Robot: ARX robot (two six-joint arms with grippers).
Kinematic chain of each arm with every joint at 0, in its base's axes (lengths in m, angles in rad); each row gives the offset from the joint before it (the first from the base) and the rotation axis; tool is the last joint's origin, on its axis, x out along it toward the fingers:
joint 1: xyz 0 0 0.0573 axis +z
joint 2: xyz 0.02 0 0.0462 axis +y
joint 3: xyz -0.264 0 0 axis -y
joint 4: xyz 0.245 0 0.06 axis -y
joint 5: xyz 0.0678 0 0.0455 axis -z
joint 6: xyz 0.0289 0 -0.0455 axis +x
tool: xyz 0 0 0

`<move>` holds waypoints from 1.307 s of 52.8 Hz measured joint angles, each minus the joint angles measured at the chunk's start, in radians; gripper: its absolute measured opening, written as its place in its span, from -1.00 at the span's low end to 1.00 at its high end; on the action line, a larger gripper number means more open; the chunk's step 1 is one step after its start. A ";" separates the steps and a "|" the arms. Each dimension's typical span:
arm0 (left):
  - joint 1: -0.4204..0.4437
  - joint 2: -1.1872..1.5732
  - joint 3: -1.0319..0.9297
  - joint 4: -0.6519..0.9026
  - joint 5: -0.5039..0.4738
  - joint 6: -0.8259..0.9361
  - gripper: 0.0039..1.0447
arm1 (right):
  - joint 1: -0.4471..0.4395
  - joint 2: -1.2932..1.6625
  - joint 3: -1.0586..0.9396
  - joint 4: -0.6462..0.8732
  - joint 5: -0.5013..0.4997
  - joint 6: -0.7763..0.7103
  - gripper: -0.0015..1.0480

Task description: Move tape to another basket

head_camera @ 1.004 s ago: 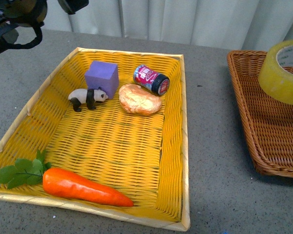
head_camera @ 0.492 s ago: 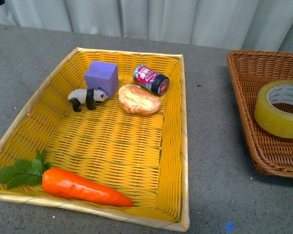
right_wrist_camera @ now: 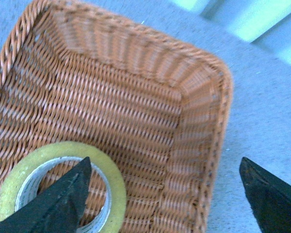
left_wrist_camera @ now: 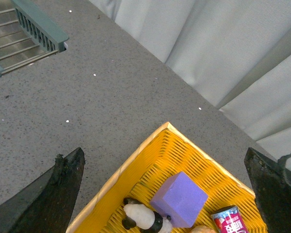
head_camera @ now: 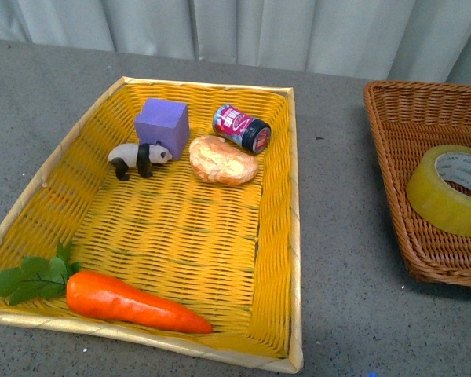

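Note:
The tape (head_camera: 449, 188), a wide yellowish roll with a white printed core, lies inside the brown wicker basket (head_camera: 400, 118) at the right of the front view. It also shows in the right wrist view (right_wrist_camera: 9, 189), resting on the basket floor (right_wrist_camera: 126, 102). My right gripper (right_wrist_camera: 167, 194) is open and empty above the basket, one finger over the roll. My left gripper (left_wrist_camera: 169, 194) is open and empty, high above the far corner of the yellow tray (left_wrist_camera: 155, 145). Neither arm shows in the front view.
The yellow woven tray (head_camera: 180, 228) holds a purple block (head_camera: 162, 122), a toy panda (head_camera: 137, 157), a red can (head_camera: 242, 128), a bread roll (head_camera: 224, 159) and a carrot (head_camera: 125, 300). White curtains hang behind the grey table. A metal rack (left_wrist_camera: 19, 29) is in the left wrist view.
The tape went from raised over the basket to lying in it, released. The left arm has left the front view's top left corner.

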 joint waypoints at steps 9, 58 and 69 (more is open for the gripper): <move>0.003 -0.060 -0.066 0.110 0.039 0.094 0.80 | -0.008 -0.140 -0.119 0.144 -0.002 0.047 0.82; 0.282 -0.726 -0.824 0.528 0.684 0.632 -0.93 | 0.155 -0.757 -1.020 1.010 0.063 0.399 -0.98; 0.282 -0.810 -0.885 0.504 0.687 0.632 -0.93 | 0.155 -0.941 -1.062 0.871 0.063 0.400 -0.98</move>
